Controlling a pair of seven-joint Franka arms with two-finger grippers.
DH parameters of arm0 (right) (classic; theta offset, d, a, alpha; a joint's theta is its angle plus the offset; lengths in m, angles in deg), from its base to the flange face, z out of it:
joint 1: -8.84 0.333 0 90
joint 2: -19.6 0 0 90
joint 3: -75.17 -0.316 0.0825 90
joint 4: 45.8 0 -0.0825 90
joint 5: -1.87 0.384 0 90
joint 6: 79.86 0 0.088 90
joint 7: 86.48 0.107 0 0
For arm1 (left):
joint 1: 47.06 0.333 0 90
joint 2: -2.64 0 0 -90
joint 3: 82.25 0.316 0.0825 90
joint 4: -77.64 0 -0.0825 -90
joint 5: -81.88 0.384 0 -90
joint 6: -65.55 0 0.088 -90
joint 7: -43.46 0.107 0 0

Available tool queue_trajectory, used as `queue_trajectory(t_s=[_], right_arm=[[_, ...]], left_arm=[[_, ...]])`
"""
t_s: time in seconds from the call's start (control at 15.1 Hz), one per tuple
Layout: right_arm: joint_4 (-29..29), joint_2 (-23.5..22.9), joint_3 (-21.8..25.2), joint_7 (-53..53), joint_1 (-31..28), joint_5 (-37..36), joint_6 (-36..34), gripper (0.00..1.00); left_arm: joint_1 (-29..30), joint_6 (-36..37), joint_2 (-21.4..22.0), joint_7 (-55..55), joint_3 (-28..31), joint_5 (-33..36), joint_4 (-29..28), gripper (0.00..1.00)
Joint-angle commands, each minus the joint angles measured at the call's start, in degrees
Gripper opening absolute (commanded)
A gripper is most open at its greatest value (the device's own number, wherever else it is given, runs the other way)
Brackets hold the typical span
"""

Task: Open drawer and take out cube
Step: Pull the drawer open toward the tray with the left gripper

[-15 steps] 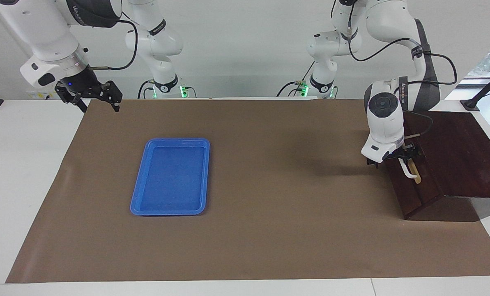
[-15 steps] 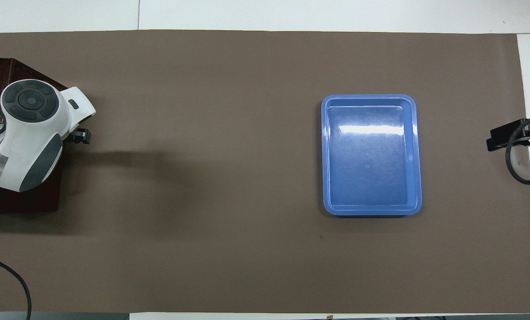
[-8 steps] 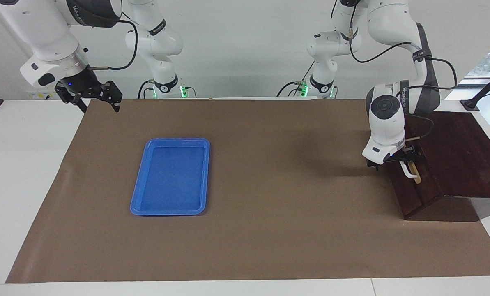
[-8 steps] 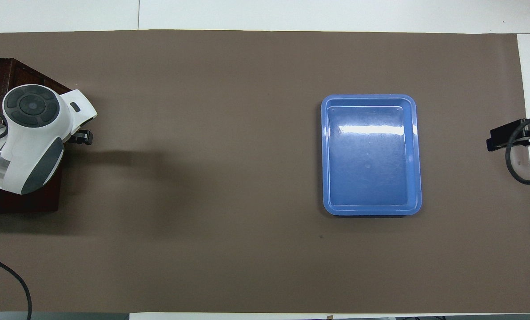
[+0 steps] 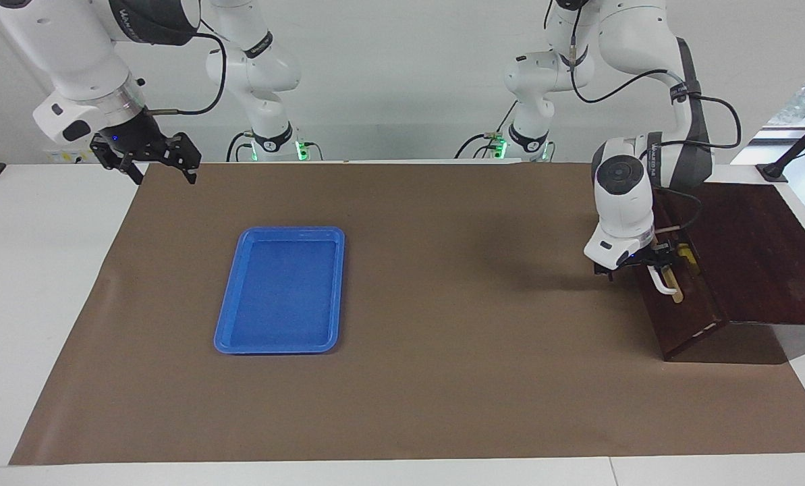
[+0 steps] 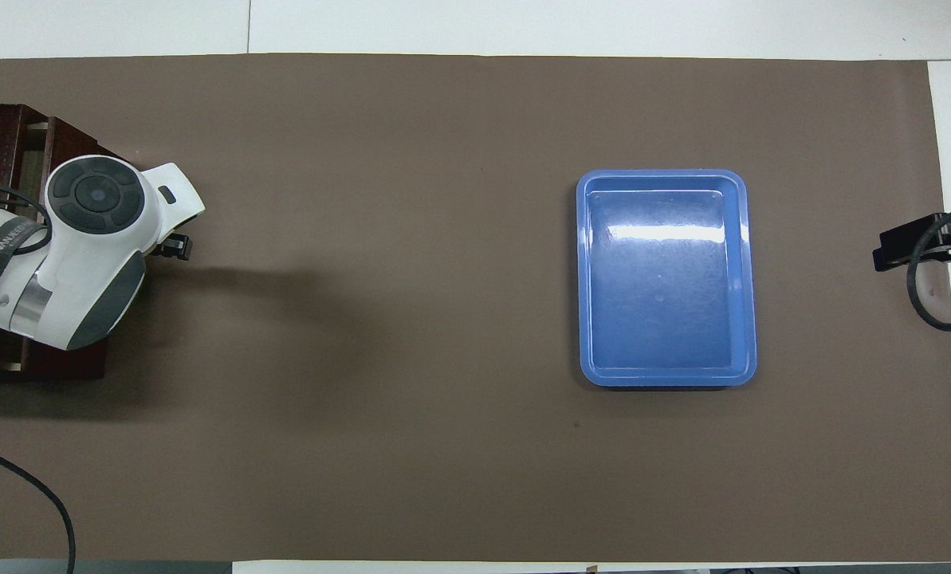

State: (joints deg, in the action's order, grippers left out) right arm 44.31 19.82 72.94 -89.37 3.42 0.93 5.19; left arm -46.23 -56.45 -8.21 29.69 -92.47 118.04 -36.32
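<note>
The dark wooden box [image 5: 746,256] stands at the left arm's end of the table. Its drawer [image 5: 682,317] is pulled out a little, so a narrow gap shows behind its front. A bit of bright yellow, the cube [image 5: 684,255], shows in that gap. My left gripper [image 5: 653,268] is open at the drawer's white bar handle [image 5: 663,285]. In the overhead view the left wrist covers the handle, and pale strips of the drawer's [image 6: 35,131] interior show. My right gripper [image 5: 164,177] hangs open and empty above the mat's edge at the right arm's end.
A flat blue tray [image 5: 281,290] lies empty on the brown mat [image 5: 442,378], toward the right arm's end; it is also in the overhead view [image 6: 742,279]. A black cable [image 6: 29,486] runs over the mat's edge near the left arm.
The left gripper has drawn away from the box with the handle, and the drawer has slid out a little, baring pale wood and a bit of yellow. The right arm has not moved.
</note>
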Motion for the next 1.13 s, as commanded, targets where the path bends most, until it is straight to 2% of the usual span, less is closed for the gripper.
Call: queue_trajectory(t_s=[0.0, 0.2, 1.06], right_arm=[[0.7, 0.7, -0.4, -1.2, -0.6, -0.5, 0.6, 1.0], [0.7, 0.7, -0.4, -1.3, -0.6, -0.5, 0.6, 1.0], [0.8, 0.7, -0.4, -1.4, -0.8, -0.5, 0.6, 1.0]], left_arm=[[-3.5, 0.0, 0.2, -0.5, 0.1, -1.0, -0.7, 1.0], [-5.6, 0.5, 0.4, -0.8, 0.1, -5.1, -0.1, 1.0], [-8.0, 1.2, 0.6, -0.9, 0.0, -6.4, -0.3, 1.0]])
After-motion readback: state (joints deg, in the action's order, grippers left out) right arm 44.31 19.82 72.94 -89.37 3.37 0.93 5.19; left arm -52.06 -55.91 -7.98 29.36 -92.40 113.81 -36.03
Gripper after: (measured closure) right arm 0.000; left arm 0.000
